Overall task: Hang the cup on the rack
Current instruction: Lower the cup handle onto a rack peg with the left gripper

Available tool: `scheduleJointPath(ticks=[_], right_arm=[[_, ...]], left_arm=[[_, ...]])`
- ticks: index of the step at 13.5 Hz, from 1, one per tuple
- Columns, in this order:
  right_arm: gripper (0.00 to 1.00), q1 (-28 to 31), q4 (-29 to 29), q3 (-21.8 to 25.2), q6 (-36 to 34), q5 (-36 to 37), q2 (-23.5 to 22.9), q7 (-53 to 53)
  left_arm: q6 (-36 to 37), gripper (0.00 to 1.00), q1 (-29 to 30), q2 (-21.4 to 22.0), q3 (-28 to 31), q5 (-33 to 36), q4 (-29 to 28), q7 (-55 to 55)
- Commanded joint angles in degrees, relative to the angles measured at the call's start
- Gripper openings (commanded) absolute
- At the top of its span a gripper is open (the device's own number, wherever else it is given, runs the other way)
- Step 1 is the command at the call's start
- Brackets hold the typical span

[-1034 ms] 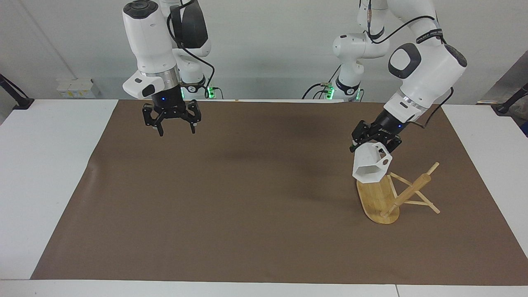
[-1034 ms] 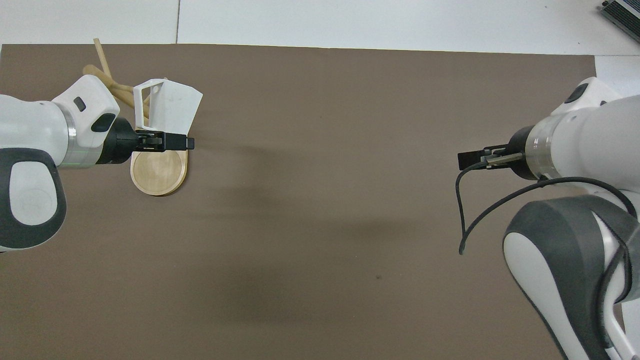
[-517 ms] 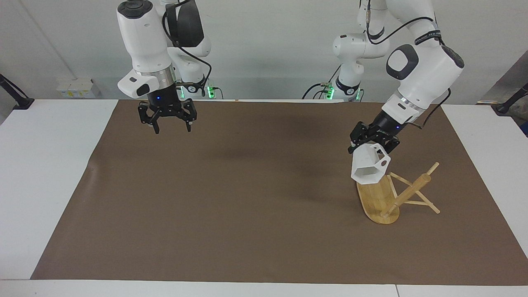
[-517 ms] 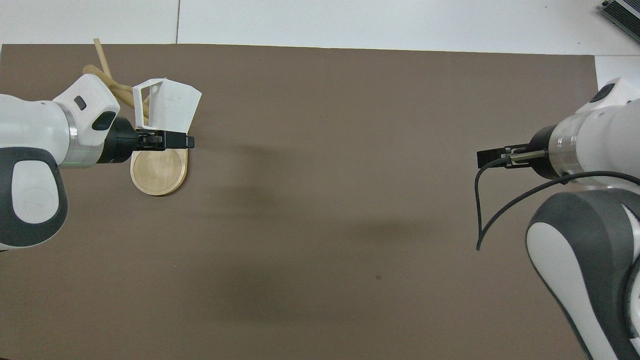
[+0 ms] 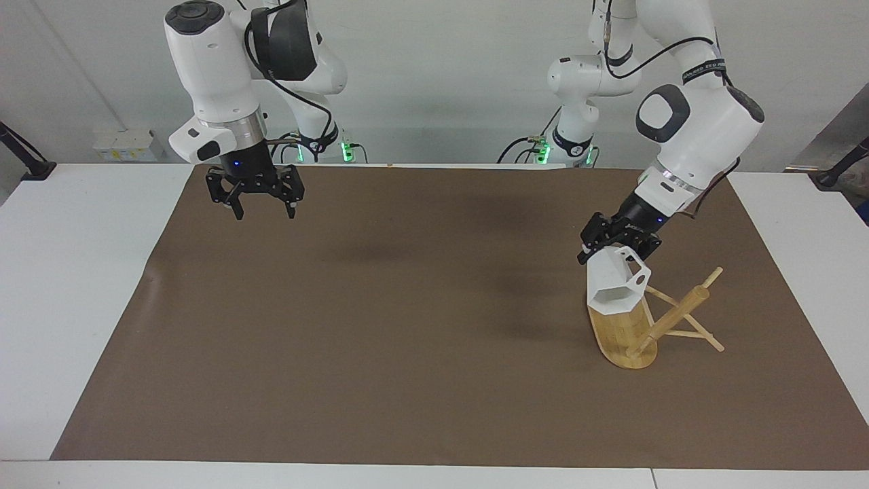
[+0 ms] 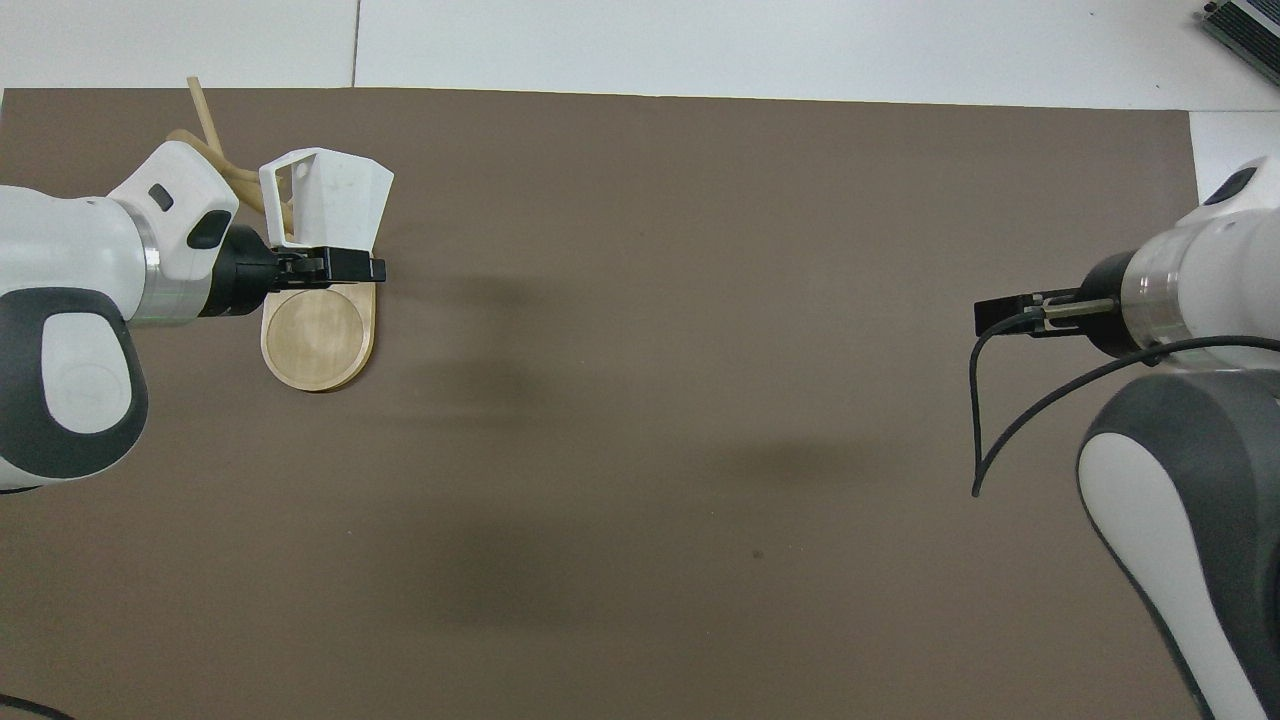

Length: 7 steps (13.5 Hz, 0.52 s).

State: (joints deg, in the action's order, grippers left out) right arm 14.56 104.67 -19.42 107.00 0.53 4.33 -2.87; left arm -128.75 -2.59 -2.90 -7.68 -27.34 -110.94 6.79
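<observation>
Brown paper covers the middle of a white bench [image 5: 81, 285], with a pale wall at the robots' end.

Toward the left arm's end, the left end effector [image 5: 616, 246] is clamped on the cup [image 5: 615, 288], gripping its base end so the open polygonal mouth tips downward and toward the facing camera. The cup hangs in the air over the rack [image 5: 652, 319], its pierced blocky handle turned toward the central post and pegs. Whether the cup touches the base cannot be told. The rack itself stands upright: its oval base lies flat on the paper and the post rises from it, with the thin pegs clear of the paper.

The right end effector [image 5: 256, 207] waits over the paper at the right arm's end, fingers spread apart and holding nothing.

Judging by its matte, faceted white walls, the cup is likely rigid, light and somewhat slick, so a firm hold on flat facets or the wall seems safest; the handle must stay free for a peg. The rack looks light and easily shoved.

Small print runs along a band on the left arm, too small to read.
</observation>
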Motion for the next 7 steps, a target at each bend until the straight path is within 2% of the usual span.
scheduleJointPath(ticks=[1, 7], right_arm=[[1.00, 0.55, -4.29, -0.18, -5.03, 0.00, -1.34, 1.90], [1.00, 0.11, -15.02, 3.86, -15.66, -0.09, -5.56, 4.01]], left_arm=[[-2.91, 0.00, -0.40, -0.70, 0.03, -0.87, -0.42, -0.38], [-5.37, 0.00, 0.04, -1.93, 0.03, -1.14, -0.24, -0.81]])
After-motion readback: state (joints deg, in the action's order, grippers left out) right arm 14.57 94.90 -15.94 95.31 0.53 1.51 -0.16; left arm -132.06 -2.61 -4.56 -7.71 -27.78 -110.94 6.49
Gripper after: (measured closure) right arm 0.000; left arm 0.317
